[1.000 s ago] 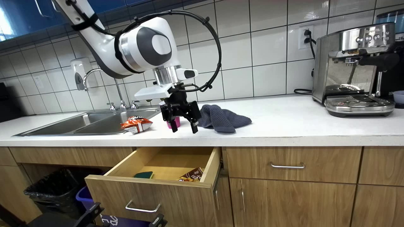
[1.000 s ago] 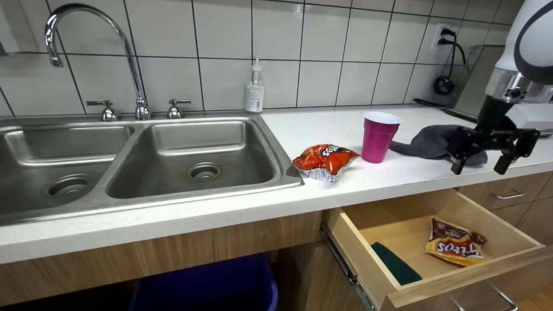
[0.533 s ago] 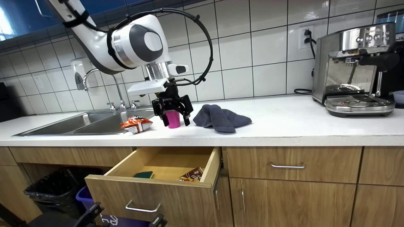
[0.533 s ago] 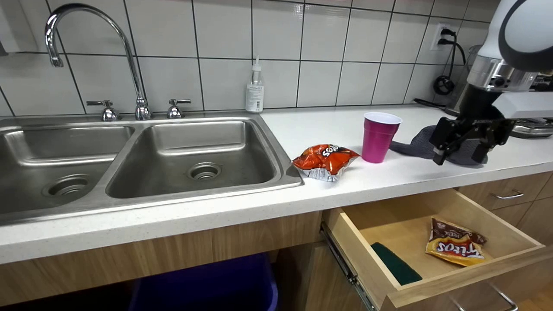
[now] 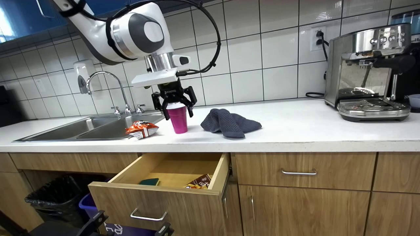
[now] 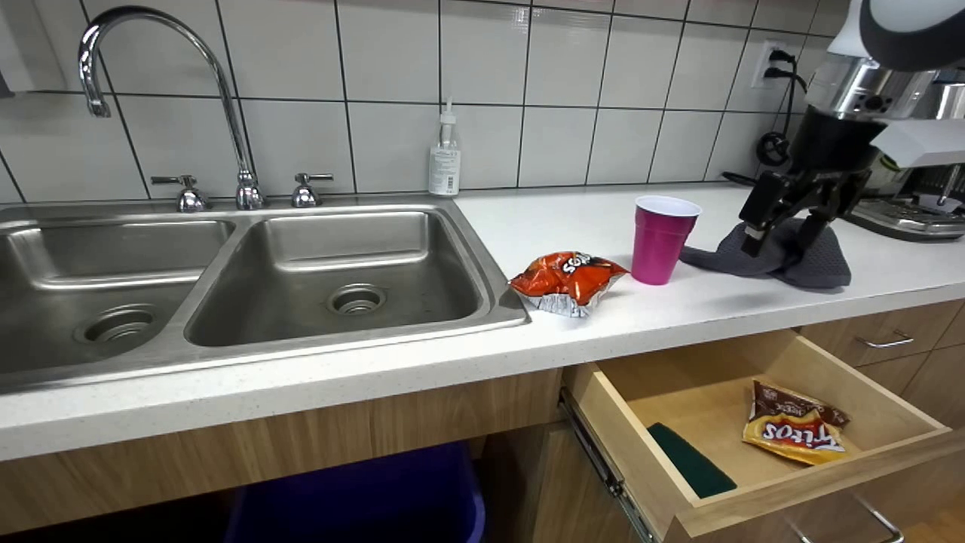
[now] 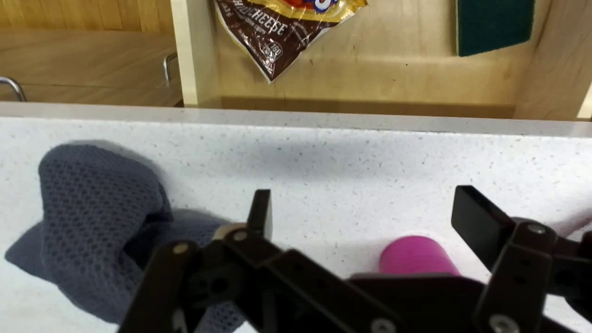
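Note:
My gripper [image 5: 178, 116] stands open above the counter with nothing between its fingers. In an exterior view it overlaps the upper part of a pink cup [image 5: 179, 122]. In an exterior view the gripper [image 6: 775, 245] hangs to the right of the upright cup [image 6: 657, 245], apart from it and in front of a dark grey cloth [image 6: 818, 264]. The wrist view shows part of the cup [image 7: 416, 256] low between the spread fingers, partly hidden by the gripper body; the cloth [image 7: 92, 208] lies at left. An orange-red chip bag [image 6: 569, 279] rests beside the cup.
Below the counter a drawer [image 5: 183, 203] is pulled out, holding a brown and yellow chip bag [image 6: 795, 426] and a green sponge [image 6: 690, 460]. A sink [image 6: 354, 264] with faucet [image 6: 226, 98] is at left. A coffee machine [image 5: 367, 72] stands at right.
The gripper has moved left and upward in both exterior views, away from the cloth's front and nearer the cup. Its jaws have stayed open. The cup, bags, cloth and drawer have not moved.

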Robot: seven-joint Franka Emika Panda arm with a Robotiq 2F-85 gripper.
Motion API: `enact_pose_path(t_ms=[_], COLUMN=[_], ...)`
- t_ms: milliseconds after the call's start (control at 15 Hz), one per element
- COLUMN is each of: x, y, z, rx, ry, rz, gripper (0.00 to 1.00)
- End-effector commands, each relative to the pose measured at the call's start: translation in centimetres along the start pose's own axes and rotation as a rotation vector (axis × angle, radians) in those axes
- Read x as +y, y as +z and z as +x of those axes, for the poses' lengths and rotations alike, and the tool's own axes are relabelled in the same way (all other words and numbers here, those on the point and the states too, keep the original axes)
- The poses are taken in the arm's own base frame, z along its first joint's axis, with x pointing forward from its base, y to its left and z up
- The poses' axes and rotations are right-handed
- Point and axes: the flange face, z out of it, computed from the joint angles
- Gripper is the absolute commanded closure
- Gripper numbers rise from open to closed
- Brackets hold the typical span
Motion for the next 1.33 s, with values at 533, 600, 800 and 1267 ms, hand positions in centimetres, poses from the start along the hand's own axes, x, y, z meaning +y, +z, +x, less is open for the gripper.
enact_pose_path(t_ms=[533, 600, 800, 1267], x=[-5.1, -5.6, -7.2, -11.0], y=[-4.3, -4.4, -4.5, -4.6], z=[3.9, 4.1, 4.6, 5.7], rx=[0.06, 0.063, 0.076, 0.128], ry=[-0.278, -0.294, -0.342, -0.509], rz=[0.048, 0.051, 0.055, 0.088], gripper=[0.0, 0.0, 0.0, 0.0])
